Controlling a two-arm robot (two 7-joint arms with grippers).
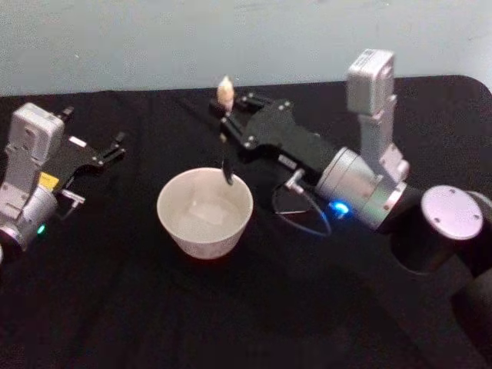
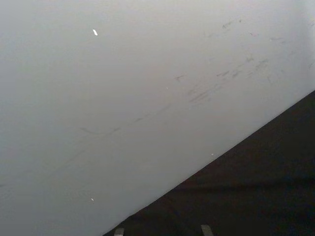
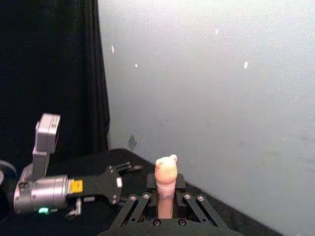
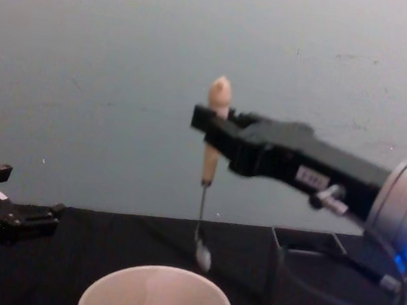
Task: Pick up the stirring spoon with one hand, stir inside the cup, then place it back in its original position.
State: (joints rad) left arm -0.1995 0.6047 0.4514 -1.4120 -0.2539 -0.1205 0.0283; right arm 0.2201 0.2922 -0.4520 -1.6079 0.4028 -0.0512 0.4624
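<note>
Right gripper of mine is pinching the stirring spoon by its cream handle, just under the little animal knob, and the spoon hangs upright with its thin shaft pointing down. From the chest view its tiny bowl sits just above the cup, and from the head view it lines up with the far-right part of the rim rather than the middle. That is my first worry: if I lower straight down from here, the bowl may land on the rim or scrape the inner wall, and the cup looks light enough to be shoved or tipped on the black tabletop. My hold is high on the handle, so any knock at the low end has a long lever on it and could twist the spoon in my jaws or pull it loose. Stirring in too wide a circle would have the same effect, dragging the cup along. The dark holder stands just right of the cup, near my wrist, so a careless sweep might clip it. My left gripper rests spread at the left of the tabletop, well apart.
</note>
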